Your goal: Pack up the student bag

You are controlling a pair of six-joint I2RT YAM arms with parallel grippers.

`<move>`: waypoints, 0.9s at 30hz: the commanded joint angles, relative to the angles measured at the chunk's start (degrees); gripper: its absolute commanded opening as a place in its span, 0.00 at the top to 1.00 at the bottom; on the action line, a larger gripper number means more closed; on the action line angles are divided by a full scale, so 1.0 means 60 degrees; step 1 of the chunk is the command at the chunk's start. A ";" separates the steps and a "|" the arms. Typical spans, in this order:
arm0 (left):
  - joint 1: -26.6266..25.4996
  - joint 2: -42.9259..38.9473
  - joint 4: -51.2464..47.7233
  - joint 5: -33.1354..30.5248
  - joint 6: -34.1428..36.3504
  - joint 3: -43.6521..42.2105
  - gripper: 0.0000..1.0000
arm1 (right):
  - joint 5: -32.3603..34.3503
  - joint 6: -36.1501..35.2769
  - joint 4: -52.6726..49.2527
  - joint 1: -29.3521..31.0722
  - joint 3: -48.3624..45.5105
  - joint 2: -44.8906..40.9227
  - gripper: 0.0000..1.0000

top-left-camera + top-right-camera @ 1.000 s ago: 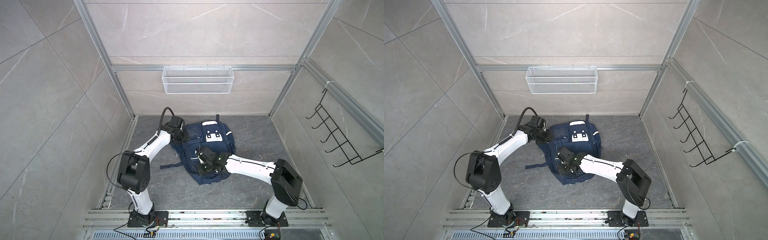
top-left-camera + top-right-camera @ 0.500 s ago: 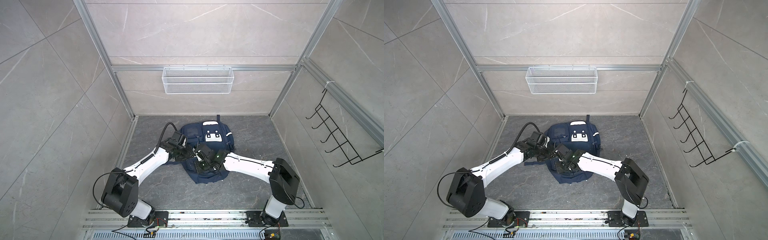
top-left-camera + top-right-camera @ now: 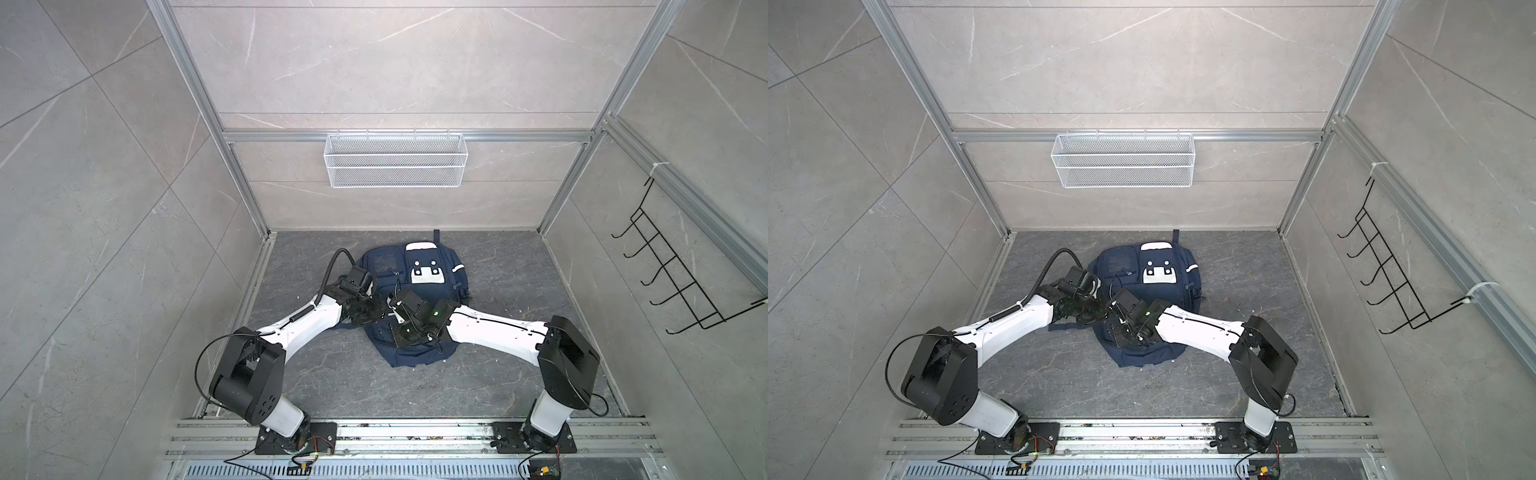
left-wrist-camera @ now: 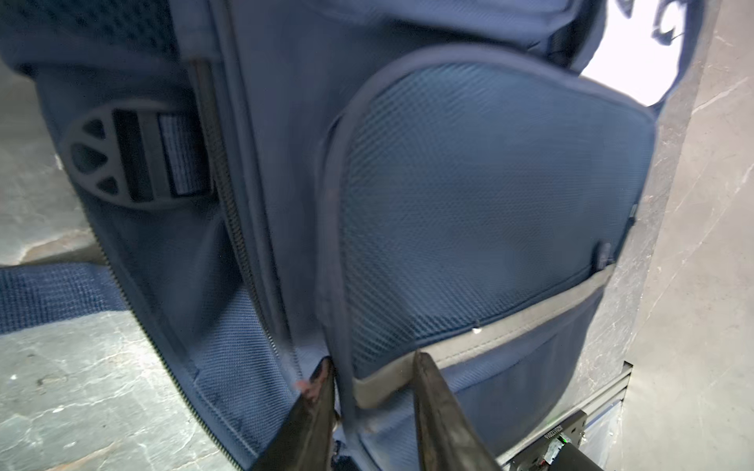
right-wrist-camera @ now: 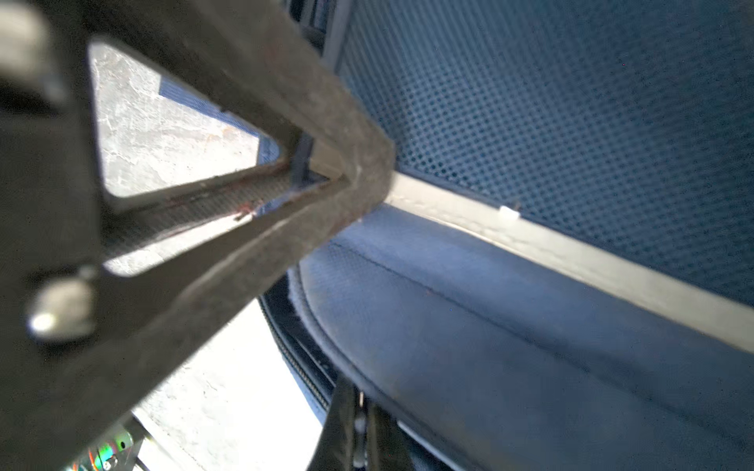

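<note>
L end effector (image 4: 372,361): fingers part-open with a narrow gap, straddling the piped edge of a mesh pocket (image 4: 489,204) on the bag (image 4: 285,122), right where the grey stripe (image 4: 510,330) ends. One finger (image 4: 322,391) touches the seam. Can't tell if it pinches.

R end effector (image 5: 357,416): shut, tips together against the bag's side near a zip. Too blurry to say if anything sits btw them. R wrist view also shows the L fingers (image 5: 245,73) close up, w/ tips at the stripe's end, mesh on one side of the stripe and plain navy on the other.

Next to the pocket in L wrist view: a zip (image 4: 228,212), a black buckle (image 4: 122,159) on grey webbing, and a navy strap (image 4: 53,293) lying on the surface (image 4: 61,387).

In both top views the bag (image 3: 442,293) (image 3: 1179,293) lies flat, front up, mid-back of the dark stone surface. Its white patch (image 3: 424,272) faces the back wall. Both arms meet over its near-left part, L from the left and R from the right.

White mesh basket (image 3: 395,160) hangs on the back wall. Black hook rack (image 3: 673,282) on the right wall, well apart from the bag.
</note>
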 commanded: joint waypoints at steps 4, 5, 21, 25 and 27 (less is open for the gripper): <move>-0.0066 -0.0440 0.0346 0.0202 -0.0225 -0.0292 0.63 | 0.0127 -0.0033 -0.0050 0.0044 -0.0100 -0.0396 1.00; -0.0068 -0.0476 0.0402 0.0173 -0.0238 -0.0351 0.63 | 0.0130 -0.0033 -0.0051 0.0046 -0.0107 -0.0411 1.00; 0.1014 -0.0305 -0.0224 -0.0232 0.0721 0.0392 1.00 | 0.1005 -0.0169 -0.0871 -0.0278 -0.1097 -0.1416 1.00; 0.1748 -0.0411 -0.0308 -0.0265 0.0994 0.0346 1.00 | 0.1033 -0.0346 -0.1073 -0.1464 -0.2182 -0.2302 1.00; 0.2066 -0.0386 -0.0287 -0.0240 0.1047 0.0358 1.00 | 0.0908 -0.0488 -0.1156 -0.2295 -0.2689 -0.2747 1.00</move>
